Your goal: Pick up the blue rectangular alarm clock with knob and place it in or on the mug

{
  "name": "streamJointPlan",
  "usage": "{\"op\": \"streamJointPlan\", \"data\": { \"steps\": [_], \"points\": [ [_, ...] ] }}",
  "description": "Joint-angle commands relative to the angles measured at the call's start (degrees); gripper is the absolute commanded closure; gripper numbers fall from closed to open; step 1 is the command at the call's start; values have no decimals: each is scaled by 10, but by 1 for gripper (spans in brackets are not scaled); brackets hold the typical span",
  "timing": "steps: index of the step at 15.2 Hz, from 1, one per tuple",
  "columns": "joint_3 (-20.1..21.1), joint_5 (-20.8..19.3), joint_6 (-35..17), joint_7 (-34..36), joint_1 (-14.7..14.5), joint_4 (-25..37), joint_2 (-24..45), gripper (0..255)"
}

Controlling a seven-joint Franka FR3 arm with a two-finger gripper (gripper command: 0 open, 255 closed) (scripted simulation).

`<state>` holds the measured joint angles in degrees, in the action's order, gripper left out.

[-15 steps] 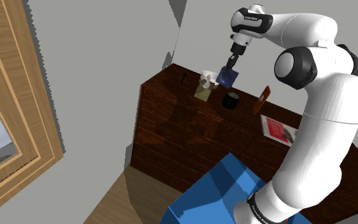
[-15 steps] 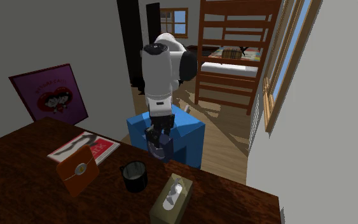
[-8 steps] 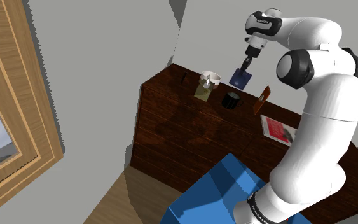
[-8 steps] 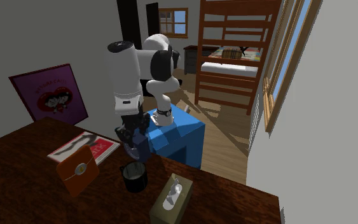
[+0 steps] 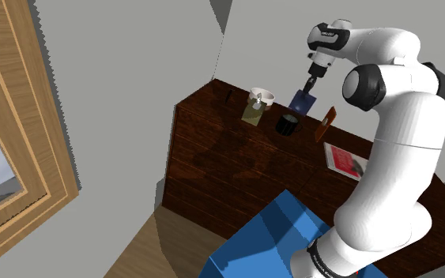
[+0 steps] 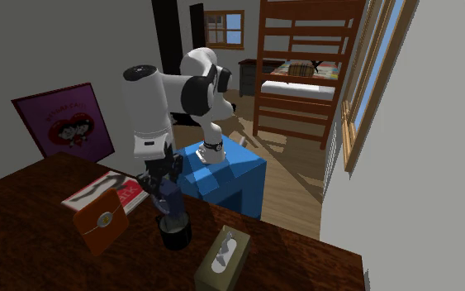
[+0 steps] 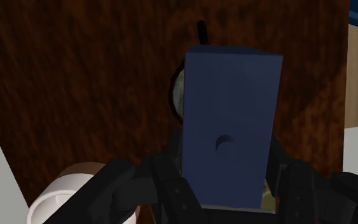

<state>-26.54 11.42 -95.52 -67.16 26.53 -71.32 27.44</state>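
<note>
Two black fingers (image 7: 163, 181) of the gripper (image 7: 220, 167) are seen clamped on the sides of the dark blue alarm clock (image 7: 231, 108), whose small round knob is turned toward the wrist camera. Just beyond it the black mug (image 5: 288, 124) is partly hidden, with its rim and handle showing past the clock's edge. The clock is thus held in the air over or nearly over the mug, clear of the dark wooden worktop (image 7: 88, 76). The carrying step is judged almost done. A straight descent is called for next, with the clock centred over the opening before release. Farther off, a tissue box (image 6: 222, 258) is set near the mug.
</note>
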Motion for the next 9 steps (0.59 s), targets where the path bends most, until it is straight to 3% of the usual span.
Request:
{"op": "streamJointPlan", "data": {
  "steps": [1, 9],
  "points": [
    [0, -1, -18, -1, -3, -21, -4, 255],
    [2, 0, -79, -4, -11, -84, -4, 255]
  ]
}}
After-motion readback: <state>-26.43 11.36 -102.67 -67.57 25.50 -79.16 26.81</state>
